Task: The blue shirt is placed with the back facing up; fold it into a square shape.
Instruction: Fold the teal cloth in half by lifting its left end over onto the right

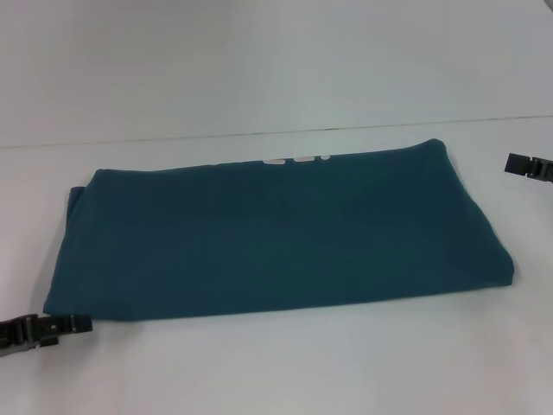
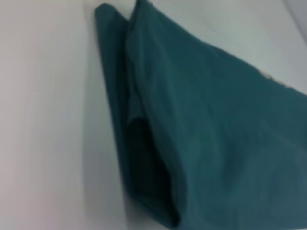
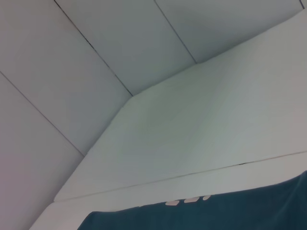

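teal shirt [image 1: 276, 233] lies folded in a wide rectangle mid-counter [image 1: 276, 372]. your left gripper [image 1: 43, 330] sits at 8 o'clock, right gripper [image 1: 529, 166] at 2 o'clock; jaws' state you can't tell.

left gripper [image 1: 52, 328] cut off at lower left edge, right gripper [image 1: 529, 166] at right edge, white lettering [image 1: 296, 160] mostly hidden under blue shirt [image 1: 276, 233]

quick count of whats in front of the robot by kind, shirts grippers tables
Shirts: 1, the blue shirt, folded into a wide band on the table.
Grippers: 2, the left gripper off the shirt's near left corner, the right gripper past its far right end.
Tables: 1, the white table.
Total: 4
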Tool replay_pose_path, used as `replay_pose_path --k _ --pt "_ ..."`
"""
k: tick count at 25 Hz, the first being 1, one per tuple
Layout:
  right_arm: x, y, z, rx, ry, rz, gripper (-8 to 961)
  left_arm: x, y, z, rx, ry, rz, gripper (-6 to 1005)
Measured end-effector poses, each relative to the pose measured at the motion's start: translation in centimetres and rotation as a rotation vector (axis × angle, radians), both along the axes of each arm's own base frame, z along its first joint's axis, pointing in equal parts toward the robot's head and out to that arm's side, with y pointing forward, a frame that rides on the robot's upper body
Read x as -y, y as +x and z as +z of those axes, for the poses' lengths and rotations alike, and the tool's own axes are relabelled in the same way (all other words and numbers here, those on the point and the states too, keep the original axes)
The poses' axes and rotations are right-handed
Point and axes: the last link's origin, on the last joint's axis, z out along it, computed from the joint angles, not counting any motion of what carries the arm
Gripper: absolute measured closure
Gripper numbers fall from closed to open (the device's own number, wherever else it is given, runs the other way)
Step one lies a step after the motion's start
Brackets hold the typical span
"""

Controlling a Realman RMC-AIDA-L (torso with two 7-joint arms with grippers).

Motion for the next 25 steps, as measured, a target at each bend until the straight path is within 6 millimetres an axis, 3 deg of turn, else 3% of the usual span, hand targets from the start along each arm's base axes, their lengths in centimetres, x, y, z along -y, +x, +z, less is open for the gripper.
replay_pose_path --k 16,25 --pt "0.2 -0.1 0.1 -0.021 -0.001 0.002 39 -2.8 0.6 -0.2 -0.081 0.032 -0.009 210" --pt "0.1 -0.1 0.2 -0.019 0.002 -0.001 38 -3.2 0.9 -0.3 -0.082 0.028 -0.017 212"
